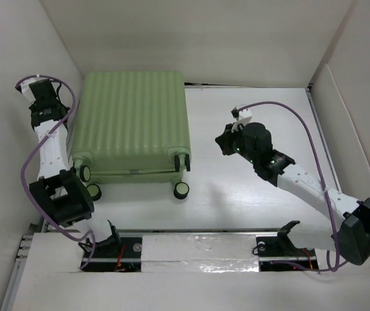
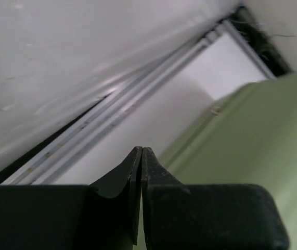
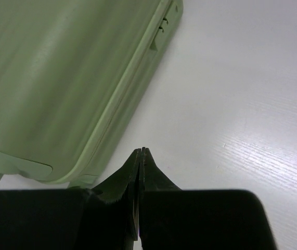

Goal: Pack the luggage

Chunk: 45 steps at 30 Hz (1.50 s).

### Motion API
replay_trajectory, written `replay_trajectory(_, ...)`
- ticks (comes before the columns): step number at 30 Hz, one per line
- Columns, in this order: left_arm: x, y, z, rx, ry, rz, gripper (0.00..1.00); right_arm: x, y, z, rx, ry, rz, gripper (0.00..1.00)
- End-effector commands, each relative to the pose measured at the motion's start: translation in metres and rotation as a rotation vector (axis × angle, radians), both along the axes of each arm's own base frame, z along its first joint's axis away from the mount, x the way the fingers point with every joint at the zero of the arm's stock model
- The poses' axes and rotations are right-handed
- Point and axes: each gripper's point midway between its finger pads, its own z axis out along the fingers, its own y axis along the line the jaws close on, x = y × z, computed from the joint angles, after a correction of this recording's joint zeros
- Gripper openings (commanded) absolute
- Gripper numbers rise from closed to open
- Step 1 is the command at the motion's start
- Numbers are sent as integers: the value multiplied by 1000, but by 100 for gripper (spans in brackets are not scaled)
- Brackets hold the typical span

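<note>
The luggage is a large light green ribbed hard-shell suitcase lying flat and closed on the left half of the white table, its small black-and-green wheels toward the near edge. My left gripper is shut and empty beside the case's left side, next to the wall. In the left wrist view its closed tips point along the green shell. My right gripper hangs shut and empty over bare table, right of the case. The right wrist view shows its tips near the case's corner.
White walls enclose the table on the left, back and right. A metal rail runs along the left wall's foot beside the case. The arm bases sit at the near edge.
</note>
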Motion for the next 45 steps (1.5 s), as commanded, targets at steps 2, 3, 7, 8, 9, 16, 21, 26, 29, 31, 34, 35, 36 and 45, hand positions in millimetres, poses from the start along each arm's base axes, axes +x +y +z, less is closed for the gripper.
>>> replay_trajectory(2, -15, 36, -31, 30, 63, 119, 0, 18, 17, 35, 70, -93, -7, 0)
replay_trajectory(3, -17, 38, -38, 42, 81, 126, 0, 23, 22, 30, 70, -80, -5, 0)
replay_trajectory(7, -19, 25, -86, -45, 133, 101, 0, 39, 43, 24, 68, -59, 14, 0)
replay_trajectory(8, -17, 18, -94, -81, 126, 78, 0, 42, 49, 24, 68, -61, 18, 0)
replay_trajectory(9, -18, 13, -103, -107, 126, 71, 0, 46, 53, 22, 67, -58, 17, 0)
replay_trajectory(16, -41, -32, -173, -252, 135, 12, 0, 66, 86, 6, 40, -33, 38, 0)
replay_trajectory(21, -30, -103, -172, -373, 76, -106, 0, 72, 103, 3, 15, -28, 63, 0)
replay_trajectory(26, -38, -206, -149, -459, -39, -307, 0, 82, 96, 13, -15, -56, 59, 1)
replay_trajectory(29, -60, -242, -144, -513, -75, -361, 0, 94, 81, 19, -23, -74, 49, 1)
replay_trajectory(31, -87, -276, -146, -553, -79, -442, 0, 103, 74, 25, -7, -83, 82, 1)
replay_trajectory(34, -121, -302, -144, -596, -107, -489, 0, 116, 61, 21, -24, -74, 89, 2)
replay_trajectory(35, -130, -310, -142, -635, -118, -494, 0, 121, 57, 23, -31, -76, 80, 2)
replay_trajectory(36, -149, -327, -143, -666, -122, -555, 0, 131, 42, 26, -39, -77, 42, 2)
replay_trajectory(45, -147, -293, -31, -336, -332, -456, 12, 143, -65, 106, 4, -168, -159, 17)
